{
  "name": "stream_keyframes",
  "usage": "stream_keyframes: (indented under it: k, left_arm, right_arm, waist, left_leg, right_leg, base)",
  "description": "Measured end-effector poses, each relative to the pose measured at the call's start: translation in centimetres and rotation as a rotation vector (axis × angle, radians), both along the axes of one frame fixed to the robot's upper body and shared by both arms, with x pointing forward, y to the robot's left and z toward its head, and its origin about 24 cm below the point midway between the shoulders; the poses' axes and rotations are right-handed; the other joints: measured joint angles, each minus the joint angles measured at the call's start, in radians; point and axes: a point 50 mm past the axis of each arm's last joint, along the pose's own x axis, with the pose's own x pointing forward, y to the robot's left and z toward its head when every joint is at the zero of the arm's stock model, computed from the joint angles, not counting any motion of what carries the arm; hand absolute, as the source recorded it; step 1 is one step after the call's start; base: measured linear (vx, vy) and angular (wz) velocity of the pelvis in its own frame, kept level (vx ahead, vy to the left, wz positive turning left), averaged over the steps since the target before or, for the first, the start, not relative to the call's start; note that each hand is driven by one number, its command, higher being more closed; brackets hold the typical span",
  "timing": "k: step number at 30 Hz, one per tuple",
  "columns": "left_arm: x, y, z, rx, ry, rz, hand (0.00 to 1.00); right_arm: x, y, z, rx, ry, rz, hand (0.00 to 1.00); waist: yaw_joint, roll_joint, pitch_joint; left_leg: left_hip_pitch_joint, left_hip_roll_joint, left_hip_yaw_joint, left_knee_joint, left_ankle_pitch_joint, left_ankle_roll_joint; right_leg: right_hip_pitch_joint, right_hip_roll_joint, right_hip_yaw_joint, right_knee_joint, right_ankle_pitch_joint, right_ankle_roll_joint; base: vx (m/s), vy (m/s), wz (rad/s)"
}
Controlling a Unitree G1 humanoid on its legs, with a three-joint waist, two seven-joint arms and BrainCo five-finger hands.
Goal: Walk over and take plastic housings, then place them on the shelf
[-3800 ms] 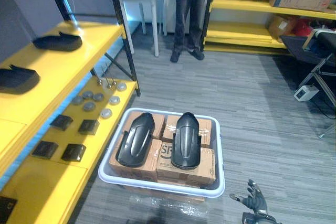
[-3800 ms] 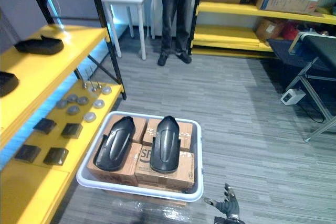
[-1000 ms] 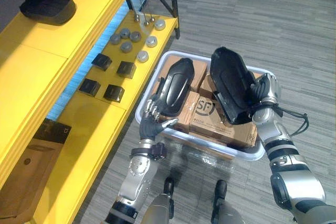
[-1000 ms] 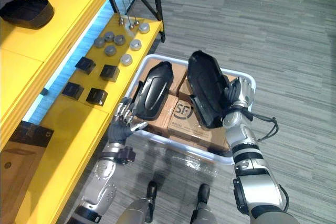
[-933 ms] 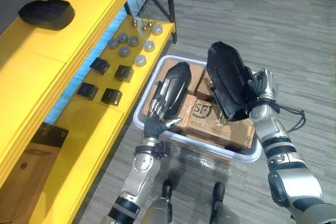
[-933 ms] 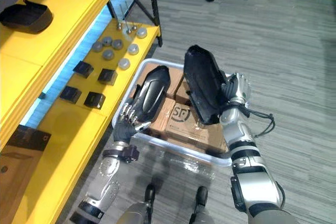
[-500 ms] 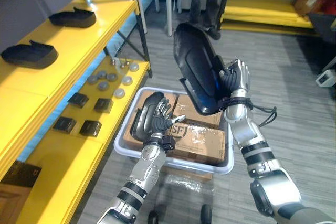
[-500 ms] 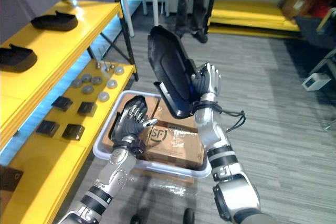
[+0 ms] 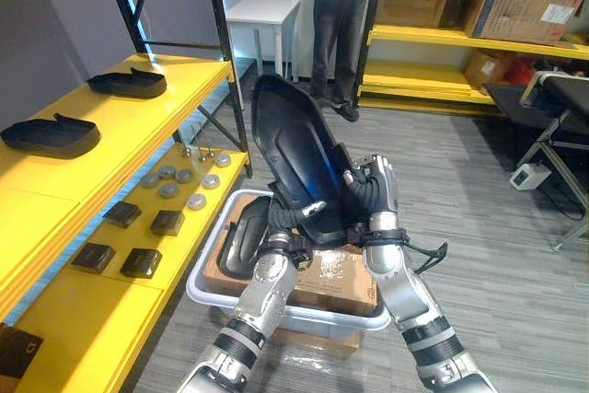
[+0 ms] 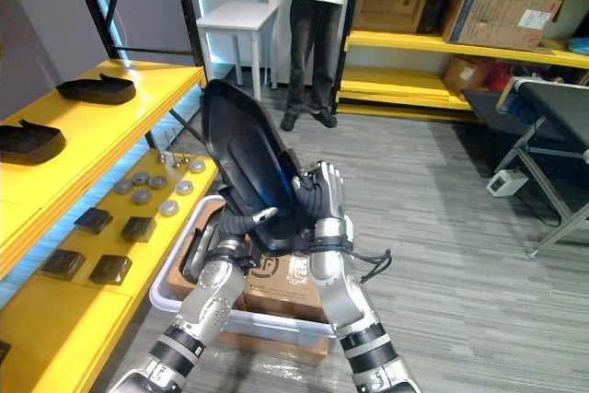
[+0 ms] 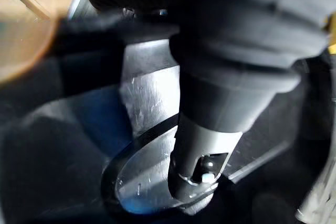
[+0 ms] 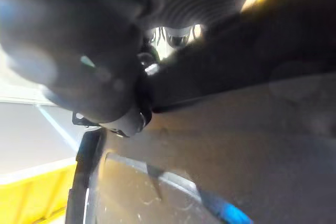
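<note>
A big black plastic housing (image 9: 299, 158) stands tilted in the air in front of me, above the bin. My right hand (image 9: 379, 198) is shut on its right edge, fingers curled round the rim. My left hand (image 9: 293, 244) is up against its lower underside, mostly hidden, with one straight finger (image 9: 315, 206) showing on the dark surface. A second black housing (image 9: 241, 244) lies on the cardboard boxes (image 9: 342, 275) inside the white bin (image 9: 207, 288). Two more housings (image 9: 51, 134) (image 9: 127, 83) rest on the yellow shelf (image 9: 110, 149) at the left.
The shelf's lower level (image 9: 110, 306) carries small black blocks (image 9: 138, 262) and grey discs (image 9: 179, 186). A person (image 9: 336, 25) stands at the back beside a white side table (image 9: 262, 14). Yellow racks with boxes (image 9: 479, 29) line the back; a metal-framed seat (image 9: 560, 126) is at the right.
The view has tipped up toward the room. The held housing has risen higher and nearer, and my left hand has come up from the bin against its underside.
</note>
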Motion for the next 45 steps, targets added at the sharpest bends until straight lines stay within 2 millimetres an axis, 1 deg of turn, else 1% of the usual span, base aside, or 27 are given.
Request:
stream_keyframes:
  k: [2,3,11,15,20,22,23,24,25,26,27,28,29,30,31,33,34,35,36,37,38,39,40,41,42,44,45]
  left_arm:
    - [0.0,0.1,-0.1,-0.076,0.018,-0.01,0.0]
    - [0.1,0.1,-0.1,-0.119,0.028,-0.017,1.0]
    - [0.6,2.5,0.2,-0.407,0.031,0.1,1.0]
    - [0.2,3.5,-0.3,-0.47,0.027,0.162,1.0]
    - [-2.7,4.3,-2.2,-0.546,0.056,0.23,1.0]
    - [-4.4,5.6,-3.0,-0.508,0.052,0.271,1.0]
    - [-4.8,6.0,-3.2,-0.497,0.048,0.282,1.0]
    - [-5.5,6.7,-3.4,-0.476,0.043,0.31,1.0]
    - [-6.1,7.2,-3.7,-0.46,0.046,0.329,1.0]
    - [-6.4,7.5,-3.9,-0.453,0.049,0.342,1.0]
    - [-6.7,7.9,-4.3,-0.451,0.059,0.361,1.0]
    - [-7.1,8.4,-4.6,-0.446,0.066,0.384,1.0]
    - [-7.5,8.8,-4.6,-0.437,0.061,0.395,1.0]
    - [-7.9,9.1,-4.4,-0.427,0.05,0.4,1.0]
    - [-8.2,9.4,-4.3,-0.416,0.047,0.408,1.0]
    - [-8.7,9.9,-4.0,-0.387,0.03,0.42,1.0]
    - [-8.7,9.9,-3.9,-0.367,0.023,0.421,1.0]
    - [-8.7,9.8,-3.8,-0.339,0.018,0.421,1.0]
    - [-8.7,9.9,-3.7,-0.321,0.01,0.42,1.0]
    - [-8.6,10.0,-3.5,-0.296,0.001,0.419,1.0]
    - [-8.5,10.3,-3.1,-0.238,-0.023,0.415,1.0]
    - [-8.5,10.7,-2.6,-0.188,-0.048,0.412,1.0]
    - [-8.4,10.8,-2.4,-0.168,-0.06,0.411,1.0]
    - [-8.3,10.7,-2.0,-0.131,-0.083,0.406,1.0]
    - [-8.3,10.6,-1.9,-0.121,-0.089,0.402,1.0]
    - [-7.9,10.5,-1.3,-0.08,-0.116,0.388,1.0]
    - [-7.6,10.3,-0.9,-0.049,-0.134,0.362,1.0]
  right_arm:
    - [-0.2,0.0,-0.2,0.006,0.002,0.006,1.0]
    - [-0.4,0.0,-0.3,0.01,0.004,0.008,1.0]
    - [-1.5,0.6,-2.0,0.057,0.07,0.066,1.0]
    - [-2.1,1.2,-3.0,0.068,0.096,0.106,1.0]
    - [-3.2,2.2,-4.3,0.115,0.127,0.17,1.0]
    - [-3.9,3.1,-5.5,0.144,0.174,0.22,1.0]
    - [-4.0,3.3,-5.7,0.147,0.182,0.238,1.0]
    - [-4.1,3.8,-6.1,0.142,0.2,0.268,1.0]
    - [-4.1,4.1,-6.4,0.137,0.22,0.295,1.0]
    - [-4.1,4.3,-6.6,0.127,0.229,0.307,1.0]
    - [-4.0,4.6,-6.8,0.113,0.24,0.324,1.0]
    - [-3.8,5.0,-6.9,0.09,0.252,0.348,1.0]
    - [-3.8,5.3,-6.9,0.078,0.254,0.366,1.0]
    - [-3.8,5.5,-6.7,0.073,0.25,0.379,1.0]
    - [-3.9,5.8,-6.6,0.07,0.253,0.396,1.0]
    - [-4.0,6.4,-6.5,0.077,0.255,0.419,1.0]
    - [-4.0,6.3,-6.4,0.078,0.257,0.42,1.0]
    - [-3.8,6.1,-6.5,0.086,0.266,0.425,1.0]
    - [-3.8,6.1,-6.4,0.089,0.266,0.428,1.0]
    - [-3.8,6.2,-6.4,0.091,0.267,0.431,1.0]
    - [-3.7,6.2,-6.3,0.112,0.271,0.434,1.0]
    - [-3.7,6.4,-6.1,0.117,0.269,0.441,1.0]
    - [-3.7,6.4,-6.1,0.122,0.267,0.442,1.0]
    - [-3.7,6.2,-6.0,0.136,0.261,0.443,1.0]
    - [-3.6,6.1,-5.9,0.144,0.262,0.444,1.0]
    - [-3.6,5.8,-5.8,0.159,0.256,0.444,1.0]
    - [-3.7,5.3,-5.7,0.177,0.251,0.427,1.0]
  waist:
    - [-0.007,-0.004,-0.006]
    - [-0.009,-0.007,-0.008]
    - [-0.026,-0.012,-0.012]
    - [-0.023,-0.013,-0.013]
    - [-0.016,-0.01,-0.015]
    - [0.009,0.001,-0.008]
    - [0.016,0.007,-0.007]
    - [0.031,0.018,-0.005]
    - [0.04,0.023,-0.005]
    - [0.052,0.03,-0.004]
    - [0.067,0.043,-0.004]
    - [0.079,0.06,-0.005]
    - [0.081,0.062,-0.005]
    - [0.084,0.06,-0.004]
    - [0.1,0.053,-0.003]
    - [0.102,0.035,-0.005]
    - [0.097,0.034,-0.005]
    - [0.083,0.037,-0.006]
    - [0.076,0.03,-0.005]
    - [0.072,0.024,-0.004]
    - [0.062,0.02,-0.003]
    - [0.047,0.02,-0.003]
    - [0.04,0.02,-0.001]
    - [0.026,0.018,0.0]
    - [0.023,0.02,0.001]
    - [0.015,0.022,0.003]
    - [0.0,0.022,0.004]
  left_leg:
    - [0.0,0.0,0.001,0.0,0.0,0.0]
    - [0.001,0.001,0.002,0.0,0.0,-0.001]
    - [0.019,0.001,0.027,-0.002,-0.001,-0.001]
    - [0.009,0.0,0.01,-0.002,-0.001,-0.001]
    - [-0.051,-0.007,-0.157,0.009,0.023,-0.007]
    - [-0.083,-0.017,-0.271,0.019,0.035,-0.015]
    - [-0.094,-0.015,-0.271,0.014,0.028,-0.01]
    - [-0.118,0.005,-0.198,0.005,0.027,0.022]
    - [-0.148,0.026,-0.059,0.021,0.041,0.09]
    - [-0.165,0.042,0.026,0.038,0.046,0.112]
    - [-0.195,0.075,0.17,0.077,0.051,0.136]
    - [-0.212,0.128,0.361,0.13,0.05,0.141]
    - [-0.214,0.158,0.472,0.166,0.054,0.144]
    - [-0.219,0.166,0.528,0.198,0.072,0.126]
    - [-0.219,0.149,0.524,0.206,0.064,0.102]
    - [-0.218,0.089,0.493,0.208,0.035,0.082]
    - [-0.208,0.05,0.461,0.204,0.019,0.091]
    - [-0.172,0.008,0.413,0.17,0.013,0.1]
    - [-0.155,-0.012,0.393,0.153,0.012,0.101]
    - [-0.135,-0.031,0.365,0.134,0.01,0.103]
    - [-0.11,-0.049,0.311,0.108,0.009,0.107]
    - [-0.09,-0.06,0.246,0.086,0.005,0.117]
    - [-0.082,-0.066,0.215,0.076,0.006,0.119]
    - [-0.061,-0.084,0.146,0.061,0.007,0.12]
    - [-0.057,-0.09,0.121,0.06,0.007,0.12]
    - [-0.065,-0.092,0.048,0.061,0.012,0.112]
    - [-0.082,-0.091,-0.011,0.066,0.011,0.107]
  right_leg:
    - [0.0,0.0,0.001,0.0,0.0,0.0]
    - [0.0,0.001,0.002,0.0,0.0,0.0]
    - [0.0,0.003,0.03,-0.001,0.007,0.001]
    - [0.002,0.002,0.008,-0.001,0.009,0.0]
    - [0.044,-0.008,-0.159,0.0,-0.012,-0.002]
    - [0.098,-0.013,-0.292,0.002,-0.046,0.0]
    - [0.106,-0.015,-0.329,0.003,-0.054,0.001]
    - [0.121,-0.023,-0.406,0.004,-0.076,0.013]
    - [0.13,-0.048,-0.476,0.005,-0.09,0.021]
    - [0.132,-0.058,-0.505,0.006,-0.093,0.023]
    - [0.134,-0.069,-0.538,0.008,-0.099,0.032]
    - [0.136,-0.08,-0.581,0.022,-0.109,0.046]
    - [0.139,-0.092,-0.605,0.034,-0.117,0.059]
    - [0.148,-0.114,-0.635,0.052,-0.12,0.069]
    - [0.149,-0.136,-0.637,0.065,-0.12,0.071]
    - [0.165,-0.199,-0.67,0.114,-0.134,0.097]
    - [0.167,-0.26,-0.688,0.216,-0.146,0.112]
    - [0.137,-0.357,-0.679,0.443,-0.15,0.107]
    - [0.113,-0.402,-0.654,0.557,-0.134,0.086]
    - [0.08,-0.437,-0.608,0.66,-0.107,0.046]
    - [0.001,-0.444,-0.471,0.852,-0.124,0.029]
    - [-0.072,-0.383,-0.347,0.991,-0.209,0.03]
    - [-0.096,-0.348,-0.3,1.018,-0.25,0.029]
    - [-0.135,-0.282,-0.248,0.986,-0.317,0.033]
    - [-0.148,-0.263,-0.237,0.947,-0.332,0.03]
    - [-0.184,-0.198,-0.178,0.756,-0.346,0.027]
    - [-0.194,-0.149,-0.09,0.598,-0.341,0.026]
  base:
    - [0.01,0.013,-0.05]
    - [0.02,0.019,-0.04]
    - [0.01,0.019,-0.1]
    - [-0.02,0.008,0.12]
    - [-0.03,-0.032,0.98]
    - [-0.05,-0.052,1.69]
    - [-0.05,-0.061,1.79]
    - [-0.03,-0.066,1.94]
    - [-0.01,-0.052,1.93]
    - [0.0,0.011,1.55]
    - [0.05,0.082,1.21]
    - [0.13,0.137,1.27]
    - [0.24,0.174,1.3]
    - [0.3,0.226,0.87]
    - [0.25,0.216,0.66]
    - [0.26,0.248,0.66]
    - [0.35,0.395,1.23]
    - [0.28,0.37,1.2]
    - [0.2,0.327,1.04]
    - [0.12,0.187,1.05]
    - [0.17,0.101,1.42]
    - [0.17,0.02,1.49]
    - [0.19,-0.074,1.73]
    - [0.14,-0.079,1.4]
    - [0.18,-0.106,1.58]
    - [0.17,-0.136,1.17]
    - [0.2,-0.262,1.42]
